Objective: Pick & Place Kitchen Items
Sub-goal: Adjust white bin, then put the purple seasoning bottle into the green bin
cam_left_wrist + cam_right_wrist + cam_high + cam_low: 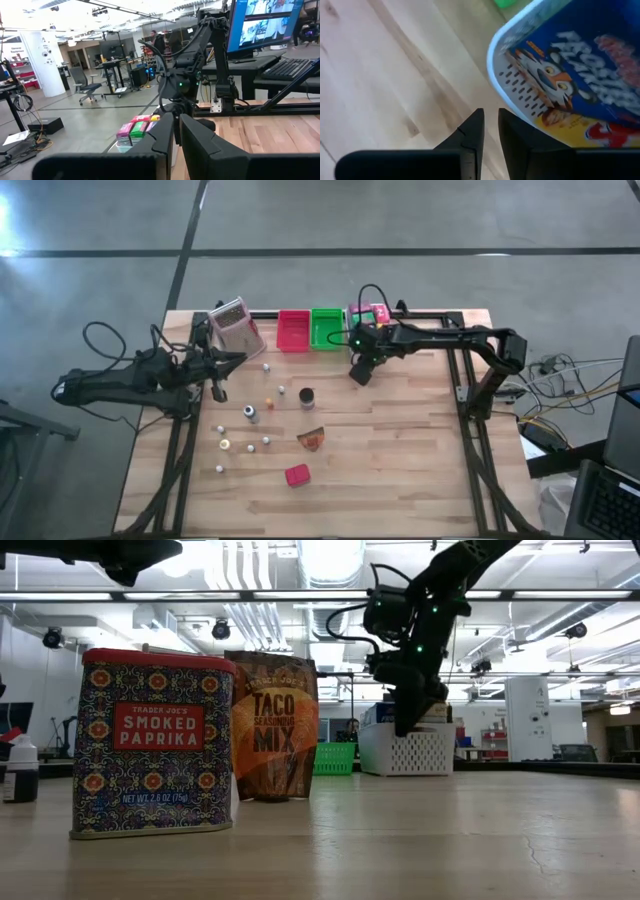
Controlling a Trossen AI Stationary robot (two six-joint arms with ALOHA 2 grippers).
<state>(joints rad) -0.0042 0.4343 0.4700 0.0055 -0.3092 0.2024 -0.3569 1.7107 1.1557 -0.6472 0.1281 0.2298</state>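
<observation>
Items still to move, among them the dark jar (306, 396), lie toward the left of our right gripper (358, 373) in the high view. Our right wrist view shows its fingers nearly together, empty, beside the white tray (520, 95) holding a blue cereal box (580, 75).
</observation>
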